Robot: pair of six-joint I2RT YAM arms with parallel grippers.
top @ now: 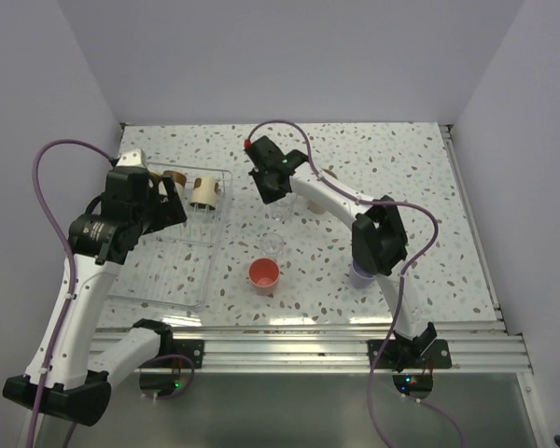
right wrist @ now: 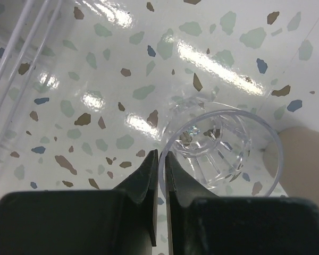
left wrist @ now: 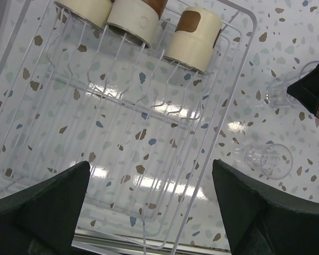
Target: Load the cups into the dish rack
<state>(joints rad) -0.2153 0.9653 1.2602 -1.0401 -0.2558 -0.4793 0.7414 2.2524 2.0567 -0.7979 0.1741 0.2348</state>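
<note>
Three cream cups (left wrist: 194,40) lie on their sides along the far end of the dish rack (top: 173,271), so five are left on the table; the one being dealt with is a clear cup (right wrist: 223,154) standing upright out in the middle, well apart from the rack; the right gripper (right wrist: 159,159) has its fingers pinched almost together, and from its wrist view the cup's rim looks to run right through the slit, one finger inside and one outside; that is a thin hold on slick plastic, so I'd worry the cup swings or slides out once it is lifted, or that the pinch has only grazed the rim and the cup tips over; the beige cup (right wrist: 303,159) stands just beside it and could be knocked by a swinging cup; the way to the rack passes near the second clear cup (top: 273,245) and the red cup (top: 264,273), so a low carry might clip either; the left gripper (left wrist: 151,170) hangs wide open and holding nothing above the rack's near half, where the two arms could crowd each other; the lavender cup (top: 360,273) sits half hidden under the right arm's elbow.
</note>
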